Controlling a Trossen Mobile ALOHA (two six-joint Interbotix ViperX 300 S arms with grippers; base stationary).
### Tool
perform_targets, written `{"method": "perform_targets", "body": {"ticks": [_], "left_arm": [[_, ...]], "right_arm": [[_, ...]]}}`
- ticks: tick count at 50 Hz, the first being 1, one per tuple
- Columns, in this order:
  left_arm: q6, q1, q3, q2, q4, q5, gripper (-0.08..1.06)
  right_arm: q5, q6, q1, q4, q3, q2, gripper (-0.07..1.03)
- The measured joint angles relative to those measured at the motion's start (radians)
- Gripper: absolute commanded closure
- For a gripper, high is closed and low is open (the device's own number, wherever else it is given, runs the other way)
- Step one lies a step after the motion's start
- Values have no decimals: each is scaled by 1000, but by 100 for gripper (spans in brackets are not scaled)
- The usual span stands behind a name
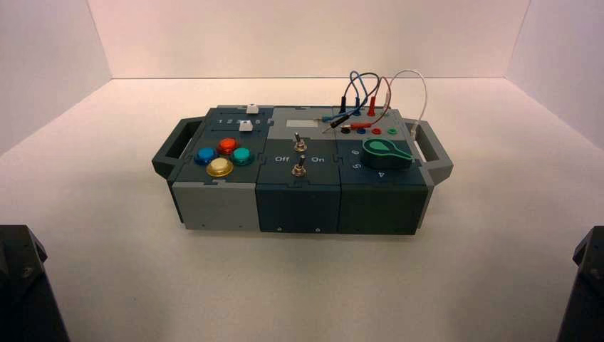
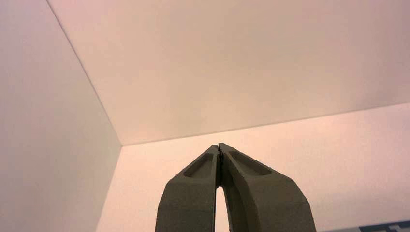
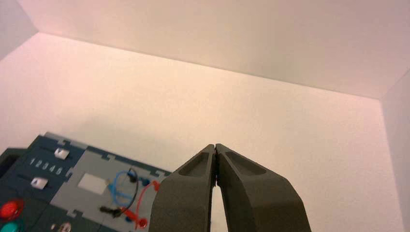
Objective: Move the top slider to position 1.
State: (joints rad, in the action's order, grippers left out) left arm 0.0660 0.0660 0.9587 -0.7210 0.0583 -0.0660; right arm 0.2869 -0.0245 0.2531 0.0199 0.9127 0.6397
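Note:
The top slider (image 1: 251, 109), a small white square knob, sits at the far edge of the box's left module, toward that module's right end. It also shows in the right wrist view (image 3: 61, 153). A like knob (image 1: 246, 126) lies just nearer. Between them runs a white digit row, and position 1 (image 1: 220, 122) (image 3: 32, 162) is its leftmost digit. The top slider stands well right of that digit. My left gripper (image 2: 220, 145) is shut on nothing and points at the bare floor and wall. My right gripper (image 3: 215, 145) is shut on nothing, back from the box's right side.
The box (image 1: 214, 206) has four coloured round buttons (image 1: 224, 157), two silver toggles (image 1: 300, 146), a green dial (image 1: 386, 153) and looping wires (image 1: 370, 92), with handles at both ends. White walls surround it. My left arm (image 1: 21, 285) and right arm (image 1: 587, 285) sit at the near corners.

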Motion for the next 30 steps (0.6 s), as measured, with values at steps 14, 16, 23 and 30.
{"method": "perform_targets", "body": {"ticks": [14,16,23,30], "left_arm": [[-2,8,-32,6,0,-161,101],[0,9,-41,12,0,-189,101],[0,17,-54,35,0,-267,101],[0,32,-54,55,0,-301,101]], "right_arm": [[41,0,204,5,-31,-104,99],[43,2,221,5,-32,-115,99],[71,2,301,3,-74,-186,98],[101,-12,333,3,-123,-252,98]]}}
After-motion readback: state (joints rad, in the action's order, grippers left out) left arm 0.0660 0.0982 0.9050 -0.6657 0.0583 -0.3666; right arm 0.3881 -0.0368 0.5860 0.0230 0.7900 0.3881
